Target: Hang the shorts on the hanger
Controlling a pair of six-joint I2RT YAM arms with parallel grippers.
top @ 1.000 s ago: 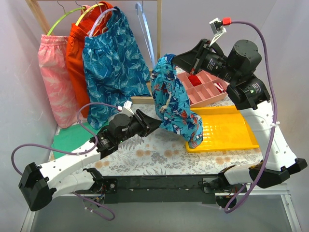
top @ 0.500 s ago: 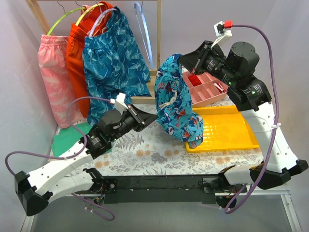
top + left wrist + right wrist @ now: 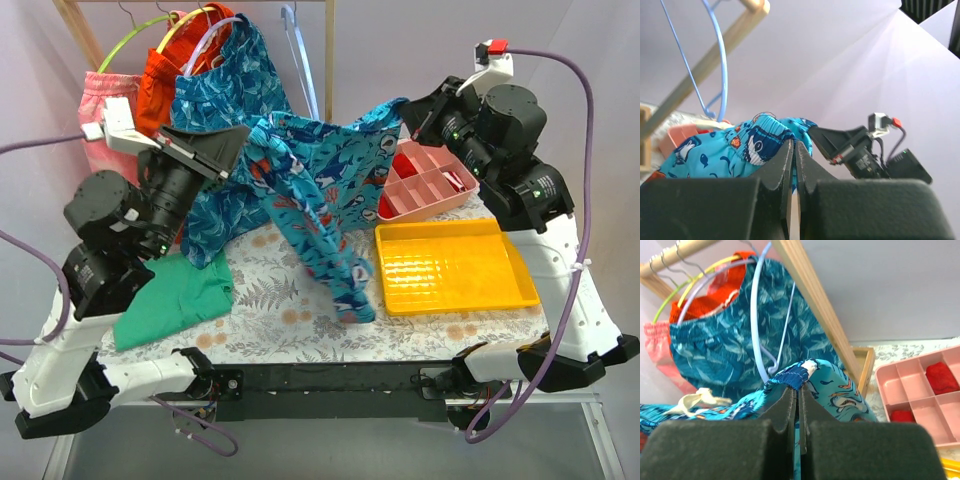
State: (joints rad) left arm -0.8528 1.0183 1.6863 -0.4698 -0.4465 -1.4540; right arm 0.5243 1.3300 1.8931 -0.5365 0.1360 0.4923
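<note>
The bright blue shark-print shorts (image 3: 320,185) hang stretched in the air between both grippers, waistband up, legs drooping to the table. My left gripper (image 3: 243,135) is shut on the waistband's left end; the cloth shows past its fingertips in the left wrist view (image 3: 755,145). My right gripper (image 3: 408,108) is shut on the right end, with the waistband bunched at its tips in the right wrist view (image 3: 797,377). The pale blue-white hanger (image 3: 300,60) hangs on the wooden rail just behind and above the shorts. It also shows in the left wrist view (image 3: 720,55) and right wrist view (image 3: 756,315).
Pink (image 3: 105,150), orange (image 3: 160,90) and teal leaf-print (image 3: 240,90) shorts hang on the rail at left. A pink compartment tray (image 3: 425,185) and a yellow tray (image 3: 450,265) sit at right. A green cloth (image 3: 170,300) lies at front left. A wooden rack post (image 3: 328,60) stands behind.
The left gripper has taken the waistband and swung up and left, spreading the shorts wide. The right gripper has shifted right. The shorts went from a bunched hanging bundle to stretched out.
</note>
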